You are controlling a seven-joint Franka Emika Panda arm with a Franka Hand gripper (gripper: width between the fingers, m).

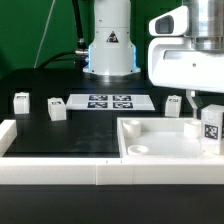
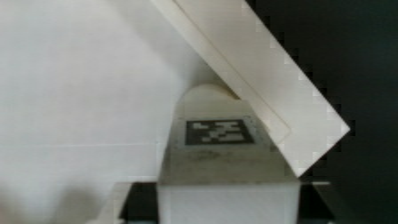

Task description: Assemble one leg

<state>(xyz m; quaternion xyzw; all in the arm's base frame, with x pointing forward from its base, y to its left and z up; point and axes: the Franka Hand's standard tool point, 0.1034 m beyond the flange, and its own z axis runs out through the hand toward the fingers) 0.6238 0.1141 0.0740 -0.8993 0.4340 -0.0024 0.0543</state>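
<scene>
White leg (image 2: pixel 217 140) gripped between jaws, over tabletop (image 1: pixel 150 140).

The leg (image 1: pixel 210 124) (image 2: pixel 222 150) looks like matt white plastic, its tag printed flat black. Beside it, the tray (image 1: pixel 150 140) (image 2: pixel 80 90) is smooth white plastic with a faint sheen. Under the tray, the desk (image 1: pixel 70 135) is matt black.
</scene>
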